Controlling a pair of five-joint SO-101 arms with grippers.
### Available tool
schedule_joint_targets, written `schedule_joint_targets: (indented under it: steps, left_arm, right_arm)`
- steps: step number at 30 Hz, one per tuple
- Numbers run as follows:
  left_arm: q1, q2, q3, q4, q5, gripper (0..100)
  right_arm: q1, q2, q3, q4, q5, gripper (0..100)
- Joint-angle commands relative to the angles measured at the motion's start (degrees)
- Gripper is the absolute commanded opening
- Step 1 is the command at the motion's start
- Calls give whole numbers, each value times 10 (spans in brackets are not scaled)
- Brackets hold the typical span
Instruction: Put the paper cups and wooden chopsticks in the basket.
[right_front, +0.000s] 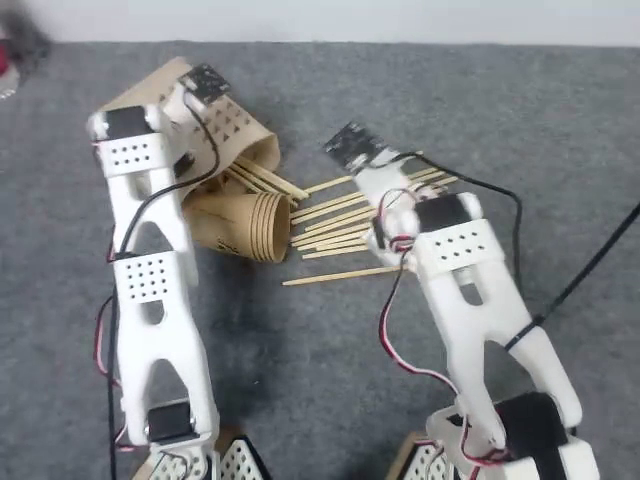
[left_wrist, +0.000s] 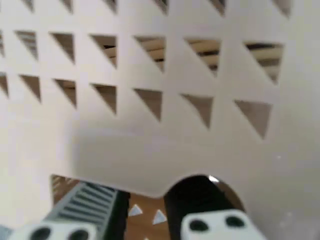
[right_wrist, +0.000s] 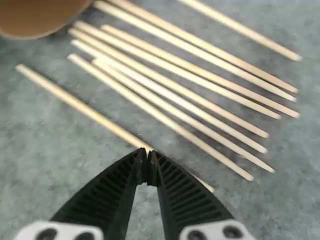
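Left gripper (left_wrist: 140, 210) at tipped tan perforated basket (right_front: 255, 135), likely steadying it; grip not discernible. Right gripper (right_wrist: 148, 160) closed tight over lone pale wooden chopstick (right_wrist: 75, 102), probably to nudge it basketward.

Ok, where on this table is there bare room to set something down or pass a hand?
Bare mat lies between the left arm and right arm, on the near side of the lone chopstick, and beyond the chopsticks toward the far right corner. Crowded: the basket, paper cups and chopsticks bunch together mid-table.
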Motion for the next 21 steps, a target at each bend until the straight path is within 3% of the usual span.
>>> schedule_joint_targets:
  steps: [1,5,13,21]
  left_arm:
    - [58,-49,24,22,39,62]
    - [81,-138,132,22,47,62]
    - [154,-398,511,18,43,58]
    - [198,-520,647,9,47,58]
  right_arm:
    - [41,-20,9,-39,-60,6]
    - [53,-24,48,-94,-81,6]
    - [44,-23,71,-109,-81,6]
    - [49,-27,97,-110,-81,6]
